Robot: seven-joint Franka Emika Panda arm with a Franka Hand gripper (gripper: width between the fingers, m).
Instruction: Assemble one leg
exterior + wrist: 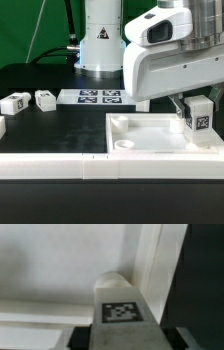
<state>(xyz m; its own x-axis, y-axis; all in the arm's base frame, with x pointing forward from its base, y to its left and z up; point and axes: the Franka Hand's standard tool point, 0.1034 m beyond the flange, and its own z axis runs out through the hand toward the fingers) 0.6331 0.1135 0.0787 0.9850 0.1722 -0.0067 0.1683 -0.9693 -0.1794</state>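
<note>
My gripper point(198, 112) is shut on a leg point(200, 116), a small white block with a black-and-white tag. It holds the leg upright over the near right corner of the large white panel point(150, 140). In the wrist view the leg point(120, 305) runs from between my fingers down to its rounded tip, which sits at the panel's point(50, 269) corner by the raised rim. Whether the tip touches the panel I cannot tell. Two more legs point(15, 102) point(45, 99) lie on the black table at the exterior view's left.
The marker board point(98, 97) lies flat behind the panel, in front of the robot base point(100, 40). A further white part point(2, 127) shows at the left edge. A white rail point(60, 166) runs along the table's front edge.
</note>
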